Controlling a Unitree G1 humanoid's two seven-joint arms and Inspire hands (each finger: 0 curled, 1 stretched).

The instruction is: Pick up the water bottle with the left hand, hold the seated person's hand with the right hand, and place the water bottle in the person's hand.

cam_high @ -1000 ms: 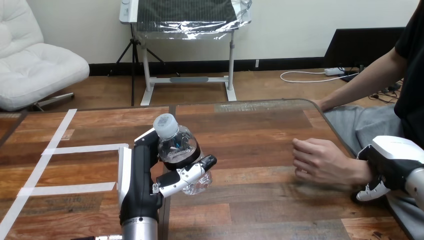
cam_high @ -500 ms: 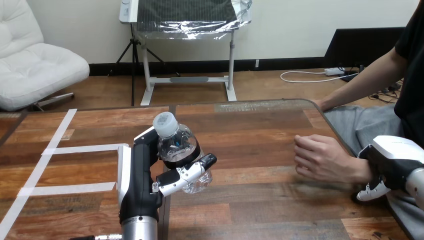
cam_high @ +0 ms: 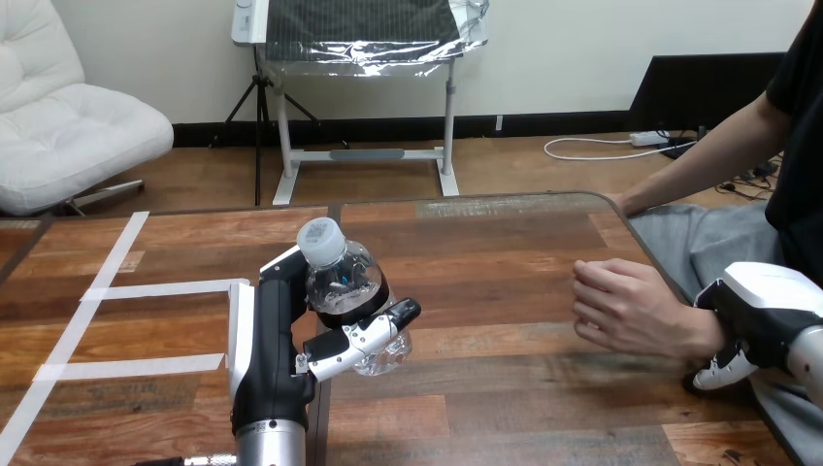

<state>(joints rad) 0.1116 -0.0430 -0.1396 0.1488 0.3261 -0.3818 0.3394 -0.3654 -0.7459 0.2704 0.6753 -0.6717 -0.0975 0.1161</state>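
A clear water bottle (cam_high: 346,291) with a pale cap and a dark label is lifted off the wooden table (cam_high: 505,243), left of centre. My left hand (cam_high: 267,349) is shut on it, fingers wrapped across its lower body. At the right the person's hand (cam_high: 631,311) hovers loosely curled just over the table, palm side turned left. My right hand (cam_high: 767,306) sits on the person's wrist, with a finger (cam_high: 723,371) curled under it. A wide gap of table separates the bottle from the person's hand.
White tape lines (cam_high: 146,289) mark the table's left part. The person's other hand (cam_high: 621,204) rests at the table's far right corner. The table's right edge runs just under the held wrist.
The person's hand, with my right hand at its wrist, has drifted slightly right and up. My left hand and the bottle have barely moved.
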